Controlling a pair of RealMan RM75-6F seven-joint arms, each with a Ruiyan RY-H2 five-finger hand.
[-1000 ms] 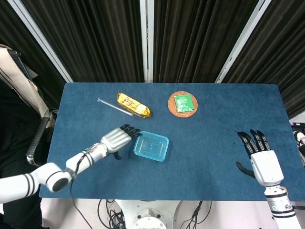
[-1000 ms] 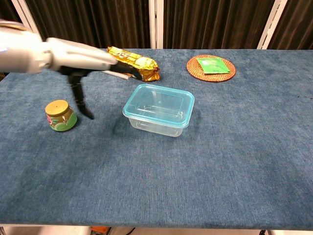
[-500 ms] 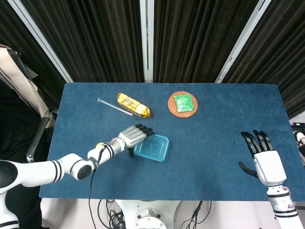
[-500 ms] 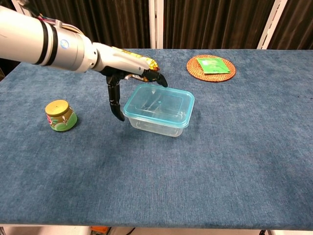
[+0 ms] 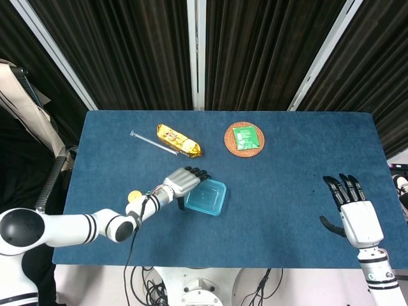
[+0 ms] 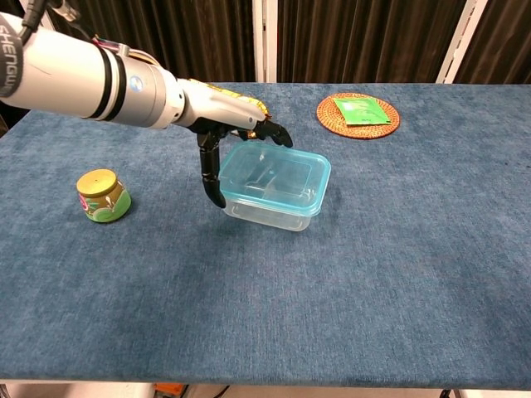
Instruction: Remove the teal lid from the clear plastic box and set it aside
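The clear plastic box (image 6: pixel 267 215) stands mid-table with its teal lid (image 6: pixel 274 172) on it; the head view shows the lid (image 5: pixel 206 195) from above. My left hand (image 6: pixel 222 126) reaches over the box's left end. Its fingers (image 6: pixel 274 133) spread above the lid's far left rim, and its thumb (image 6: pixel 212 176) hangs down against the left wall. In the head view the left hand (image 5: pixel 183 181) overlaps the lid's left edge. I see no firm grip. My right hand (image 5: pixel 355 215) hovers open over the table's right front, far from the box.
A small jar (image 6: pixel 100 196) with a yellow lid stands left of the box. A gold snack packet (image 5: pixel 179 140) and a clear rod (image 5: pixel 153 142) lie behind the hand. A woven coaster (image 5: pixel 244 138) with a green packet sits at the back.
My left hand has moved right, from beside the jar to the box's left end. Its thumb now touches the box, which has slid slightly right. The right hand has barely moved.
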